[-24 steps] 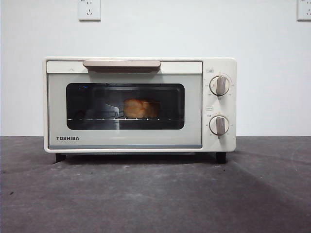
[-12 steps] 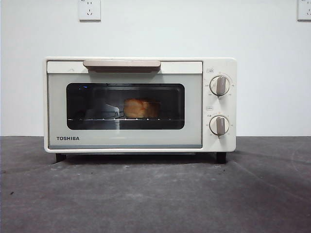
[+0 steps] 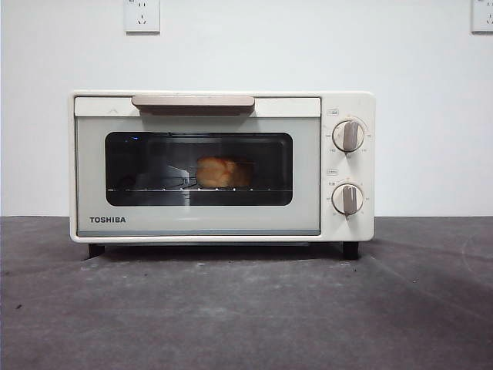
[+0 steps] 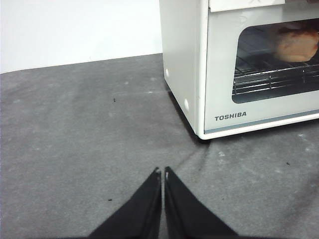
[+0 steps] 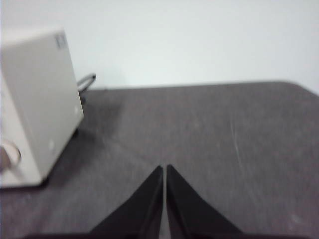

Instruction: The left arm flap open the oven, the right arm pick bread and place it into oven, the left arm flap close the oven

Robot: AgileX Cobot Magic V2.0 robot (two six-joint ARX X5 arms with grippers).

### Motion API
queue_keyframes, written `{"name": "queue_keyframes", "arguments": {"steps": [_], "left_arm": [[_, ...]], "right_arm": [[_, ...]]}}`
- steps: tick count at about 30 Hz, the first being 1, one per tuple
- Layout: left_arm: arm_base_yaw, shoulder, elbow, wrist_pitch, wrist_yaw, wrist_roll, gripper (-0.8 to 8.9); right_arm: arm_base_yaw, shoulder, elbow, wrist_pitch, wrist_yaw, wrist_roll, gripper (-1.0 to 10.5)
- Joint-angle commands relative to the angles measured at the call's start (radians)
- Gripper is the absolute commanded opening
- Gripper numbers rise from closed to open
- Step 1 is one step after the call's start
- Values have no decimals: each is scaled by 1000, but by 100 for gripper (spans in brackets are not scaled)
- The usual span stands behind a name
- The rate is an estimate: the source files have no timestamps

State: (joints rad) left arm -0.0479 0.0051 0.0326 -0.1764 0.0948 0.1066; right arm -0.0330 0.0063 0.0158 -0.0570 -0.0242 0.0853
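Front view: compare it with the frames from the last second and you find no change. The oven (image 3: 222,166) stands at the far middle of the table (image 3: 246,308) with its door shut, handle (image 3: 192,102) up against the top edge. The bread (image 3: 222,172) lies on the wire rack behind the dark glass, just right of the window's centre. No arm shows here. Judge from this that all three steps are done and the right arm is still moving.

Left wrist view: the left gripper (image 4: 162,172) hangs over bare table, near and left of the oven, well apart from it. Its jaws are pressed together and hold nothing. The bread (image 4: 297,45) shows through the glass as a lumpy golden-orange loaf with a paler crust.

Right wrist view: the right gripper (image 5: 164,168) hangs over bare table to the right of the oven (image 5: 37,99), clear of it. Its jaws are likewise closed and empty. The picture is slightly blurred.
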Motion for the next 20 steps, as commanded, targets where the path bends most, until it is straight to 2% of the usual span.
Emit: {"name": "queue_keyframes", "arguments": {"steps": [1,4,20], "left_arm": [[3,-2,-20,-7,-2,5,16],[3,-2,-20,-7,-2,5,16],[3,-2,-20,-7,-2,5,16]], "right_arm": [[0,-3,-7,-68,2,8,6],[0,-3,-7,-131,2,7,5],[0,-3,-7,-93,-2,14,6]]}}
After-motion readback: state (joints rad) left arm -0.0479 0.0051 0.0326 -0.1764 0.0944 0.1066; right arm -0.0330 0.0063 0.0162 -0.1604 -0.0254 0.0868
